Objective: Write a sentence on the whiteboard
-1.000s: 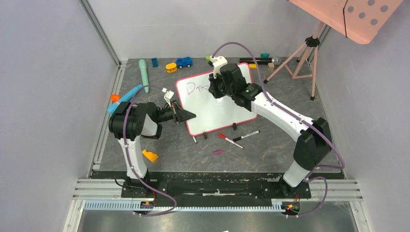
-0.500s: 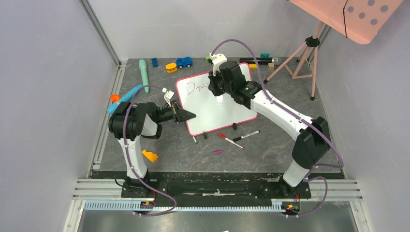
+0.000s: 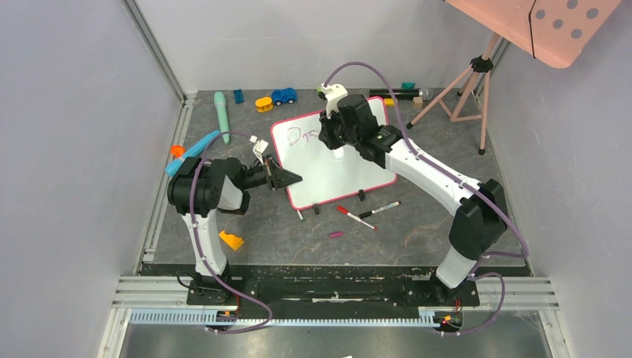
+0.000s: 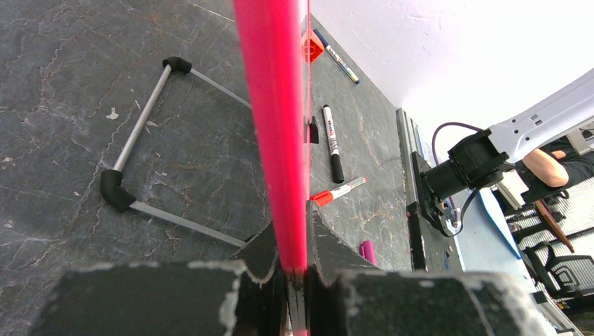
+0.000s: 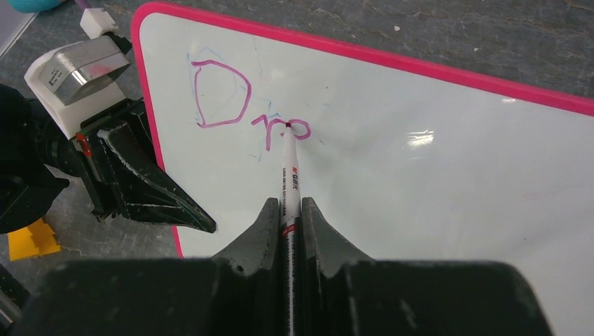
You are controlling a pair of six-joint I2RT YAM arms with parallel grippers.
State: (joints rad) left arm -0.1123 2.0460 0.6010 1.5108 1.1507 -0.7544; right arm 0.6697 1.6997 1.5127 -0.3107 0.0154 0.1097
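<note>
Whiteboard [image 3: 335, 175]: white, pink frame, mid-table toward the far side. Sentence [image 5: 249, 98]: purple "Dr" plus one round letter, far-left corner. I note bare board to the right and near. Left gripper [image 4: 294, 234] pinches the left frame edge. Right gripper [image 5: 288, 210], arm stretched over the board from the right, pinches a marker [image 5: 288, 164], tip at the last letter.

Whiteboard [image 3: 339, 173] sits mid-surface [image 3: 425, 231]. L pincer [image 3: 293, 179] is on its left edge and R pincer [image 5: 288, 207] is over its far-left part. Marker [image 5: 290, 171] sits btwn R fingers, tip on the sentence [image 5: 231, 98] near the board's top-left corner. Loose marker [image 3: 356, 217], second loose marker [image 3: 381, 209] + cap [image 3: 337, 234] lie in front of the board. Toy car [image 3: 283, 95] is behind it, tripod [image 3: 466, 89] far right, wedge block [image 3: 231, 240] near-left.
</note>
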